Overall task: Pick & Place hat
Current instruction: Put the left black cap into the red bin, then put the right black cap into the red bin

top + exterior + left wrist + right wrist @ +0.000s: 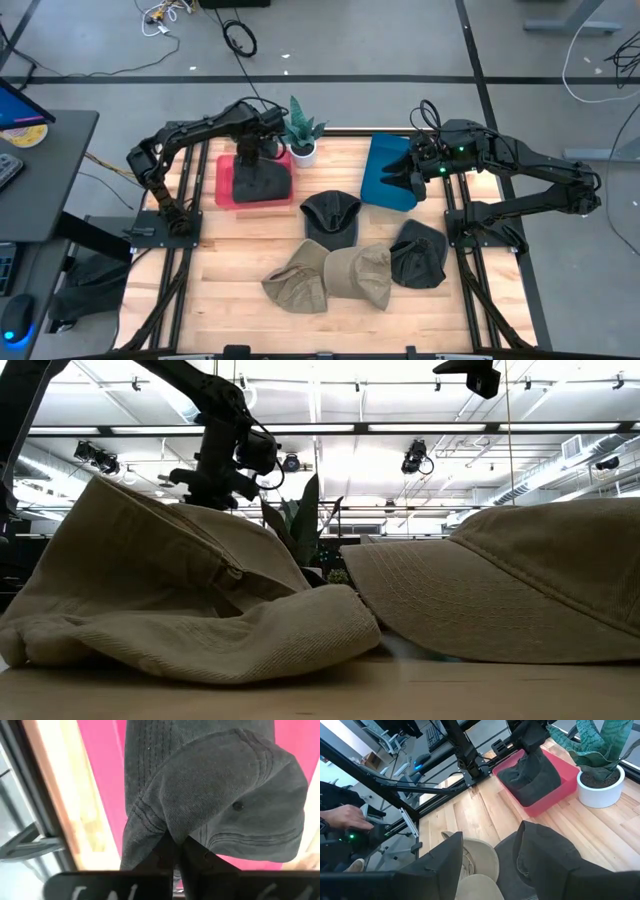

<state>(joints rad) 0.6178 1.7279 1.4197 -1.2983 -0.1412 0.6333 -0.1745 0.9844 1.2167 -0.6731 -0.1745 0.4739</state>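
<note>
The dark grey hat [262, 183] sits in the pink tray [226, 186] at the bench's far left, directly under the left tool [246, 152], which pinches a fold of its washed, stitched cloth. The right tool [407, 172] waits half open over the blue tray [380, 165].

We see two matte black arms of jointed tubular links. The right arm [520, 175] carries looped black cable and small green lights near its wrist. The left arm [190, 135] ends in flat dark fingers [197, 857].
</note>
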